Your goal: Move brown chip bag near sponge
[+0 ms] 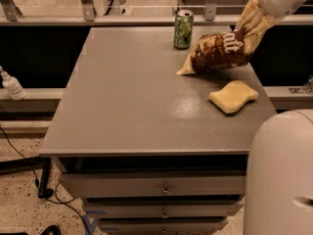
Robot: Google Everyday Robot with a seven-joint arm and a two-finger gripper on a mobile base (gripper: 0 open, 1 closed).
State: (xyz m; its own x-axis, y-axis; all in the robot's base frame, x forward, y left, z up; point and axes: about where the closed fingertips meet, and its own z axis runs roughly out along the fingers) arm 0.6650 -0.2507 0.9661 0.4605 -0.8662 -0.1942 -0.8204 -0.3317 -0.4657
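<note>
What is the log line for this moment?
end effector: far right, holding brown chip bag | bag: tilted, corner on table | sponge: apart, nearer

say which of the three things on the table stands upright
The green can, at the far edge of the table. The brown chip bag is tilted in the gripper at its right end, and the sponge lies flat.

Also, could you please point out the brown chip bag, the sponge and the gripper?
brown chip bag (215,55): camera view, its dark middle panel.
sponge (234,96): camera view, centre of its top face.
gripper (261,10): camera view, top right, at the bag's raised tan end.
</note>
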